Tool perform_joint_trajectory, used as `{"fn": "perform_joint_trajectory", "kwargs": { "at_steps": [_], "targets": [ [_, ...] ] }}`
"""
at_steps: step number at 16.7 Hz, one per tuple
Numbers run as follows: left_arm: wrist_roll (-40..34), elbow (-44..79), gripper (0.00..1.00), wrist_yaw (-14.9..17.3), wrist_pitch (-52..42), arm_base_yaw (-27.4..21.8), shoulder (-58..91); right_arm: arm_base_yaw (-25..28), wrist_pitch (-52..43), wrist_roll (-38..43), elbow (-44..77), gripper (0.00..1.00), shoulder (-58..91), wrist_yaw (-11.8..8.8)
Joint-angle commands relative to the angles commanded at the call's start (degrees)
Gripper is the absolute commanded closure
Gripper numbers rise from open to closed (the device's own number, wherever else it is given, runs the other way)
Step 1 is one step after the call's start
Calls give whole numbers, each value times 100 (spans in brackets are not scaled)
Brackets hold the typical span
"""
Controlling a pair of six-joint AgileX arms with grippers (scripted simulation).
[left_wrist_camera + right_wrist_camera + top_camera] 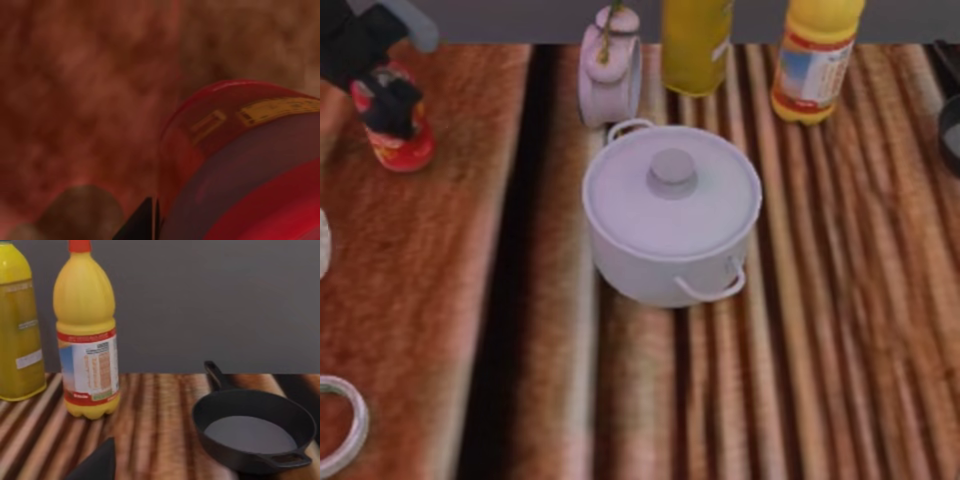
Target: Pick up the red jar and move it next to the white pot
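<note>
One red jar (pixel 398 135) stands at the far left of the surface (pixel 840 330), well apart from the one white pot (pixel 672 215) near the middle. The left gripper (pixel 388 105) reaches across the middle of the jar, so red shows above and below it in the top view; whether its jaws are closed on the jar or merely around it cannot be told. In the left wrist view the jar (pixel 240 160) fills one side, blurred and cut off by the frame.

Two yellow bottles stand along the far edge: a plain one (pixel 695 45) and one with a white and orange label (pixel 815 65), both cut off at the top in the top view. One small white alarm clock stands just behind the pot. One black pan (pixel 255 430) is near the labelled bottle (pixel 87 335); from above only a sliver shows at the right edge.

A white ring (pixel 340 425) at the near left is partly cut off. The right gripper's own jaws are hidden but for a dark corner
</note>
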Motion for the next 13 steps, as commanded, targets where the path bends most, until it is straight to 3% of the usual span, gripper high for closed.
{"fn": "perform_joint_trajectory", "kwargs": {
  "at_steps": [5,13],
  "targets": [
    [65,-1510,100,-29,571,93,-1192,0,0,0,0,0,0,0],
    [63,-5269,100,-67,1390,186,-3420,0,0,0,0,0,0,0]
  ]
}}
